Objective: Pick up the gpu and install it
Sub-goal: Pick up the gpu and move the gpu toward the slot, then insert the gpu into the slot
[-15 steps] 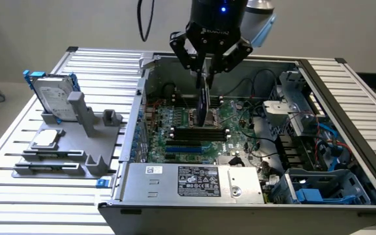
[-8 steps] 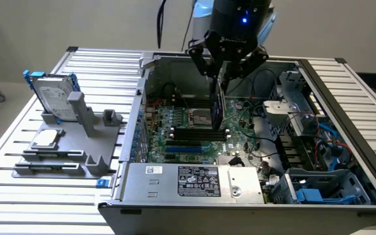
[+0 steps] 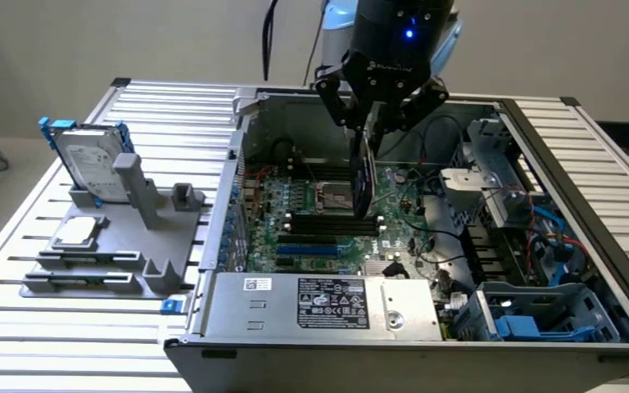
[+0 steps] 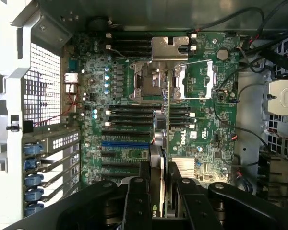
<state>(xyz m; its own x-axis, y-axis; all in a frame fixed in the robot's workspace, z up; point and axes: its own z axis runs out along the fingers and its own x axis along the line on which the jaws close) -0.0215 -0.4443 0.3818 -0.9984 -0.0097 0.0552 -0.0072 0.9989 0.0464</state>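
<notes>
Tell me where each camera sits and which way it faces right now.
Exterior view: off the arm, raised, looking down at an angle into the open computer case; the gripper hangs over it.
Wrist view: on the wrist, looking down past the fingers onto the motherboard.
Shared: the gpu, clamped edge-on between the fingers above the motherboard, and the processor socket.

White "DELL" lettering is printed on the green motherboard [image 4: 206, 96], near its centre. The label [image 3: 334, 302] on the near-side power supply [image 3: 243, 315] carries fine print and certification marks, none legible.
</notes>
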